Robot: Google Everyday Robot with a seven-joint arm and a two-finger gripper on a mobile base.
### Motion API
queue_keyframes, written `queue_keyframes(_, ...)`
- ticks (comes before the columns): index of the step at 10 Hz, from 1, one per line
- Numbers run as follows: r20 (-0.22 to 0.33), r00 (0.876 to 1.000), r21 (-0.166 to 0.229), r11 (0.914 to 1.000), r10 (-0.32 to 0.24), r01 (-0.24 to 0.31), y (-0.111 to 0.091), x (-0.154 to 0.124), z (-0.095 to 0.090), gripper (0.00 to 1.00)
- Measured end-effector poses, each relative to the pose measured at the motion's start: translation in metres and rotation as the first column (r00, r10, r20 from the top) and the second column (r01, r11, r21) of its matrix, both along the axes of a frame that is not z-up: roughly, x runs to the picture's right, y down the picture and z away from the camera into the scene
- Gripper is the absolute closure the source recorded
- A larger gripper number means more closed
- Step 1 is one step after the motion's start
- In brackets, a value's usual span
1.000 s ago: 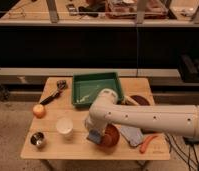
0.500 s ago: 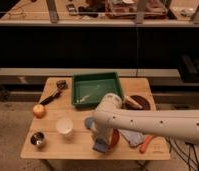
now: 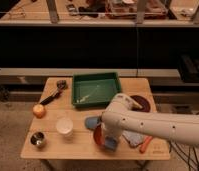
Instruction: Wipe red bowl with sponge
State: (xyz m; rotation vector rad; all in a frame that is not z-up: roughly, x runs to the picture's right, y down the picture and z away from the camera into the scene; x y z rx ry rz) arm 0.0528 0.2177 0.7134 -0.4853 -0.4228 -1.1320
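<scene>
The gripper (image 3: 109, 140) is low at the front edge of the wooden table (image 3: 78, 150), hidden behind the white arm; whether it grips the small blue foam sponge (image 3: 111, 144) I cannot tell. The small orange-red round bowl (image 3: 97, 135) lies directly under it. A strong push could slide this bowl toward the white cup (image 3: 64, 125).

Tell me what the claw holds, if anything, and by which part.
Cannot be told: the claw is down at the small orange-red bowl, with something blue at its tip, but the arm hides any grip.
</scene>
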Motion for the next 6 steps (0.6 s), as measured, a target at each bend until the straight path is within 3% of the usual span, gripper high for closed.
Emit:
queue_keyframes(4, 0.048, 0.999, 0.054, 0.9985, 0.006, -0.009, -0.021, -0.030, 0.034, 1.00)
queue_keyframes(6, 0.099, 0.995, 0.075, 0.9971, -0.011, 0.003, -0.029, -0.055, 0.038, 1.00)
